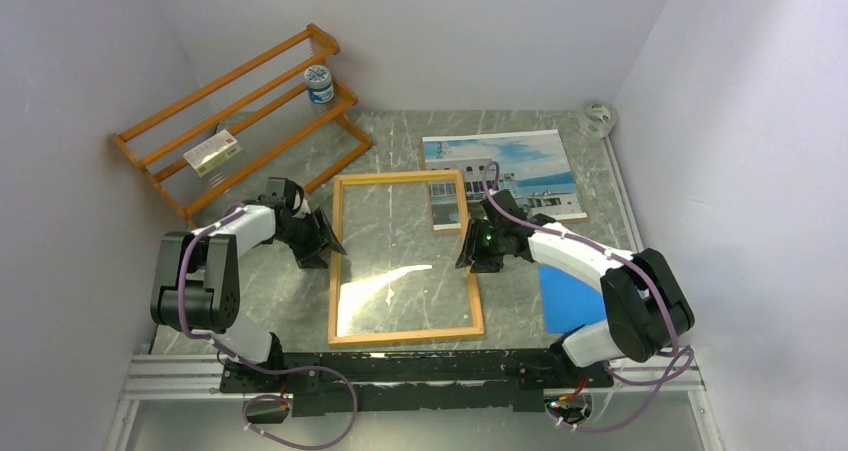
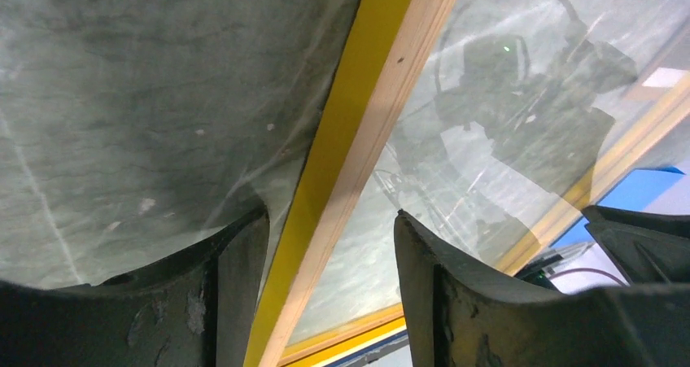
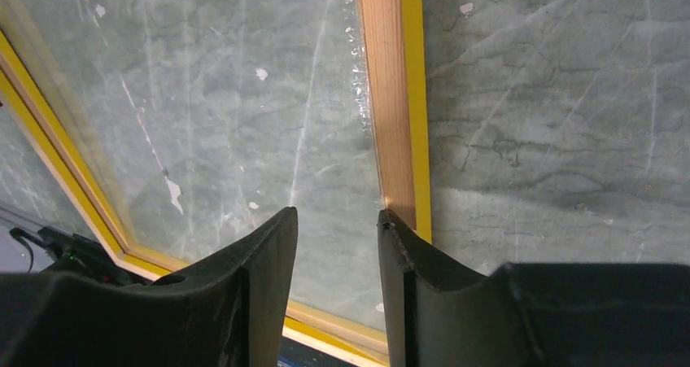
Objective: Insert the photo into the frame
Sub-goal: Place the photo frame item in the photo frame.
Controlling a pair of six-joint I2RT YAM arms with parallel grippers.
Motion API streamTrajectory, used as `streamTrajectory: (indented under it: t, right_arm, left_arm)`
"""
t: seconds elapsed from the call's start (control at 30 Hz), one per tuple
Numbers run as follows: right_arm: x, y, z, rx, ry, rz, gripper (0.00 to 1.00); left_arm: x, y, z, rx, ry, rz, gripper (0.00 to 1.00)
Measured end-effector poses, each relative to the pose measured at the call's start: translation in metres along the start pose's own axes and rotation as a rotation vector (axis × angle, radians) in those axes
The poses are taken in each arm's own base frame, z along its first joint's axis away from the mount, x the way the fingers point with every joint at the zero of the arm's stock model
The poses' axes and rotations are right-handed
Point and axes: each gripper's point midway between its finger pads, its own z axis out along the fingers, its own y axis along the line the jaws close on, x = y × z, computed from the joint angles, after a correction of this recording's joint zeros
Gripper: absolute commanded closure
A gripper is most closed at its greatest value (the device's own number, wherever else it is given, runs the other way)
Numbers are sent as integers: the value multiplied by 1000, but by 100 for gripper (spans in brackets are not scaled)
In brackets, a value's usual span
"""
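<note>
1. The left gripper [image 1: 325,236] meets the left rail of the frame [image 1: 405,333] along its far half. Its jaws stand apart, astride the rail. In the left wrist view the yellow-and-wood strip runs up between the two fingers, and a clear gap shows between the wood and the inner finger. We cannot tell whether the outer finger touches the yellow edge.
2. The right gripper [image 1: 470,251] sits at the frame's right rail, also along its far half. Its jaws are parted by a narrow gap with nothing clamped. In the right wrist view only the pane [image 1: 400,261] shows between the fingers, and the rail runs just beside the outer fingertip.
3. The frame lies on the marbled surface [image 1: 400,136] midway between the arms, its long sides pointing away from the bases. From above we see bare wood. The wrist views show a yellow strip along the outer edge. The pane is clear, so the marble shows through it, broken by glare.
4. The photo [image 1: 510,161] lies picture side up just beyond the right gripper, showing a white building, blue sky and sea. One near corner shows through the pane at the frame's far right corner. The rest lies outside the frame, well apart from the left jaws.
5. A blue sheet [image 1: 570,296] lies beside the right arm, and an orange slatted rack [image 1: 240,111] stands at far left.
</note>
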Motion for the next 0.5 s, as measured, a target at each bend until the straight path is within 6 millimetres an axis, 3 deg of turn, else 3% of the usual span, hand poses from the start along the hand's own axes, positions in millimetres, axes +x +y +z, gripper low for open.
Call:
streamTrajectory:
  t: [0.5]
  right_arm:
    - [-7, 9, 1, -151, -82, 26, 52]
  left_arm:
    - [7, -6, 3, 68, 29, -42, 38]
